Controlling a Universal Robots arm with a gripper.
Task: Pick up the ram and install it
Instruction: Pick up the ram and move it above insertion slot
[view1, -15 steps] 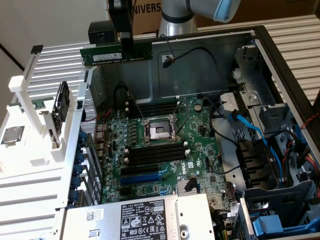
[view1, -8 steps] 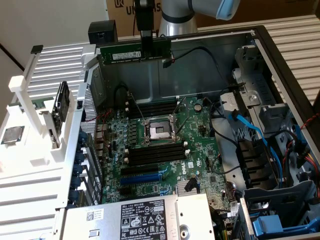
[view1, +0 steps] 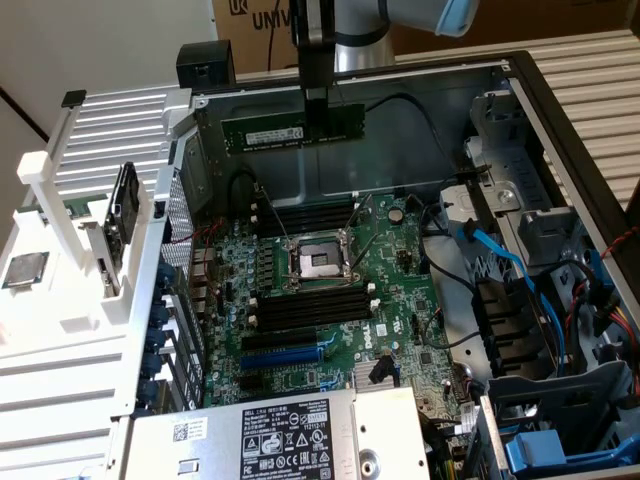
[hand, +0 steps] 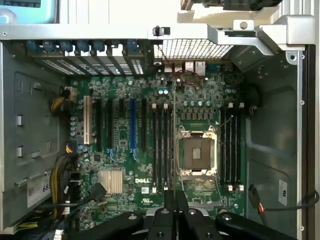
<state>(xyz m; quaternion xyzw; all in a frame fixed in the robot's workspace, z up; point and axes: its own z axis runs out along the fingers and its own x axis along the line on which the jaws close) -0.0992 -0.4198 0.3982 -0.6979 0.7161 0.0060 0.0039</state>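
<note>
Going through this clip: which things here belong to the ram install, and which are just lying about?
Job in hand:
- ram, held in the shut tool above the motherboard
- black memory slots

Lying about:
- CPU socket
- blue slot
- power supply
- blue cables
- white rack

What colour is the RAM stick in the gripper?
The ram is dark green with a pale sticker; it shows best in the exterior view.

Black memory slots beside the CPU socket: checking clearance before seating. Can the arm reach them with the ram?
Probably yes: the claw holds the ram above the open case, and the slots lie uncovered, no cables crossing them.
</note>
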